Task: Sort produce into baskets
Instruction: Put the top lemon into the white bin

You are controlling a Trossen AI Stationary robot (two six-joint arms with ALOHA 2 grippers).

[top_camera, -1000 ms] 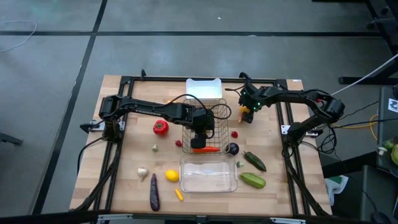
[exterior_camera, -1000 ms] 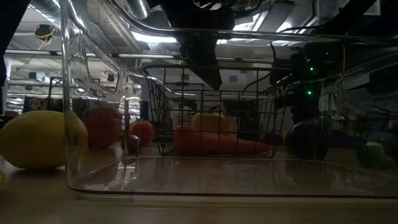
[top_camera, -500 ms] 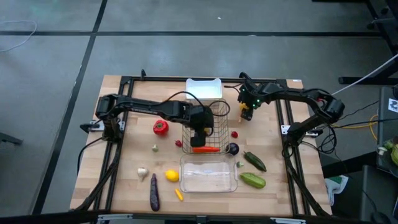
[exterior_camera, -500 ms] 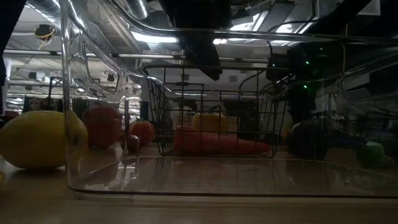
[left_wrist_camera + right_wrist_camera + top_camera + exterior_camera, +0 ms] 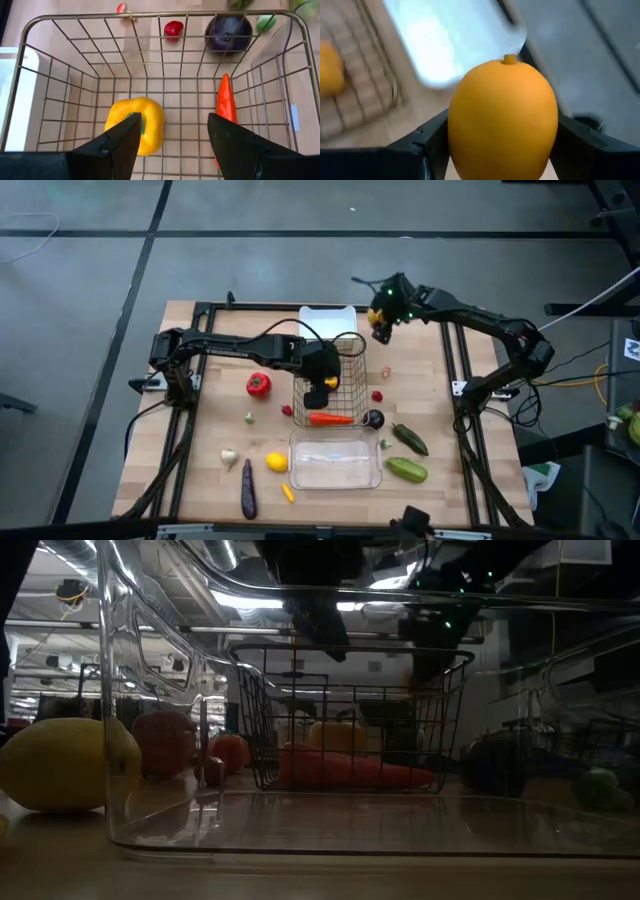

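Right gripper (image 5: 502, 150) has the round orange fruit (image 5: 503, 118) clamped, up near the white rectangular tray (image 5: 328, 318). Left gripper (image 5: 172, 145) hangs open over the square wire basket (image 5: 150, 55). Next step, probably: lower and drop it in.

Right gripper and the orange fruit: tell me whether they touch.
Touching. The right wrist view shows the right gripper with both fingers pressed against the orange fruit.

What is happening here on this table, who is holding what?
The right gripper holds an orange fruit raised near the white tray. The left gripper hangs open over the wire basket, where a yellow pepper and a carrot lie. More produce is scattered on the table.
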